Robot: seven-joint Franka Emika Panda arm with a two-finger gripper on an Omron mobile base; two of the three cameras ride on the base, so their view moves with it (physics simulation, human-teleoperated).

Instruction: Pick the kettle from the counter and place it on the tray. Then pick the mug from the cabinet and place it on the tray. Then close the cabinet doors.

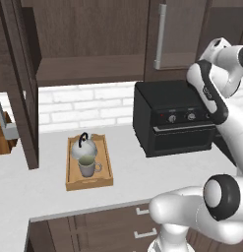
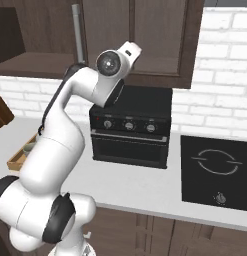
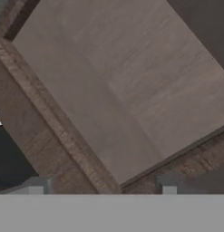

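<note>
Left door (image 1: 22, 83) of the cabinet (image 1: 91, 69) stands swung out, edge-on, far left of the hand and well apart from it. It hangs over the counter (image 1: 49, 197).

Tray (image 1: 89, 163) sits below and left of the hand on the counter. Kettle (image 1: 84, 146) is at its far end, mug (image 1: 87, 166) just in front, both inside the rim. Judging by that, both pick-and-place steps are done and only the left door remains.

Right door (image 1: 179, 32) is the near one: glass panel (image 3: 127, 81) directly ahead of the gripper (image 3: 102, 186), close, framed rail (image 3: 50, 122) running diagonally across the hand view. Its bar handle (image 1: 160, 37) is up and left of the wrist. A black oven (image 1: 174, 120) sits below the hand.

Fingertips (image 3: 36, 186) are set wide apart with nothing between them.

Handling guess: the door is rigid, hinged and light to swing, so no grasp is needed. Push flat on the wooden frame or the bar handle. Stay off the glass: slick, and likely the fragile part. Expect the contact point to slide as the door arcs.
</note>
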